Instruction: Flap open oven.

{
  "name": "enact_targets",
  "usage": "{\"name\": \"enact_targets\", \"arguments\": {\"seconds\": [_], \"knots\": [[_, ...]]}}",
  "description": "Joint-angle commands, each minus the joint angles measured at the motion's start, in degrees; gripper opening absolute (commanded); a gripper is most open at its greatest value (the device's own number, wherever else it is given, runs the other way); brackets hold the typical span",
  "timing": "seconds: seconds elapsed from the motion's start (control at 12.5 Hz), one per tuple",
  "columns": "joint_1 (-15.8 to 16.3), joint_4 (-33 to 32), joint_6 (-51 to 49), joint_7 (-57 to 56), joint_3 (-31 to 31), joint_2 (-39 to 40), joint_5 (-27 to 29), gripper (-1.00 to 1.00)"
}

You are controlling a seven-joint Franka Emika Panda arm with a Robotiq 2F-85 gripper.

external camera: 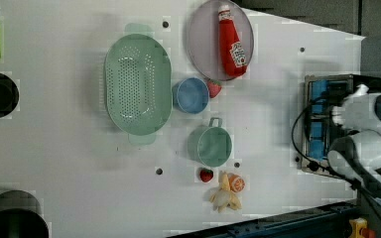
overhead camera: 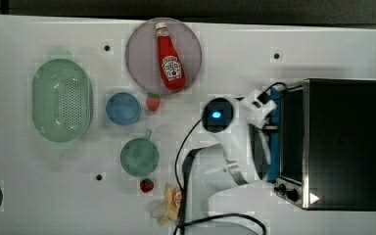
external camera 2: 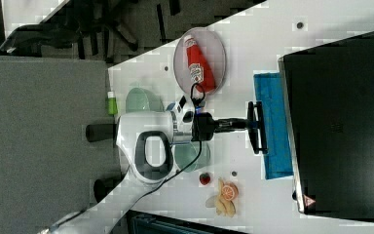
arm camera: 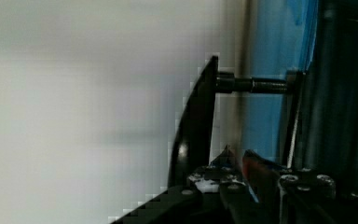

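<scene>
The oven (overhead camera: 341, 144) is seen at the top view's right end of the white desk (overhead camera: 235, 58): a boxy body with a black top, a silver front frame, black knobs (overhead camera: 286, 191) at one corner and a blue-tinted glass door (external camera 2: 271, 126) carrying a black bar handle (external camera 2: 258, 127). In the right view the door is seen tilted out from the frame. The end effector (external camera 2: 254, 127) is closed narrowly between the handle and the door, the arm reaching level toward the oven front. In the wrist view the handle (arm camera: 193, 135) is seen just beside the fingers (arm camera: 261, 175), with a bolt joining it to the door. A ketchup bottle (overhead camera: 170, 58) lies on a grey plate (overhead camera: 139, 54). A green colander (overhead camera: 62, 100), a blue bowl (overhead camera: 123, 108) and a green cup (overhead camera: 139, 156) are seen with nothing in them. One strawberry (overhead camera: 152, 102) lies between the bowl and the plate, another (overhead camera: 147, 185) just beside the cup. A banana (external camera: 224, 196) and an orange slice (external camera: 236, 183) lie near the desk's edge, touching each other. A black cable (overhead camera: 186, 161) runs along the arm.
</scene>
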Motion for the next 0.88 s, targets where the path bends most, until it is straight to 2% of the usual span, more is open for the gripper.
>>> {"name": "enact_targets", "arguments": {"seconds": [0.08, 0.32, 0.56, 0.88], "knots": [[4.8, -0.6, -0.6, 17.4, 1.6, 5.3, -7.4, -0.65], [7.5, 0.4, -1.2, 26.6, 2.0, 10.0, -12.4, -0.65], [9.5, 1.6, -1.4, 33.7, 2.0, 13.5, -12.5, -0.65], [9.9, 1.8, -1.0, 33.9, 1.9, 14.8, -12.5, -0.65]]}}
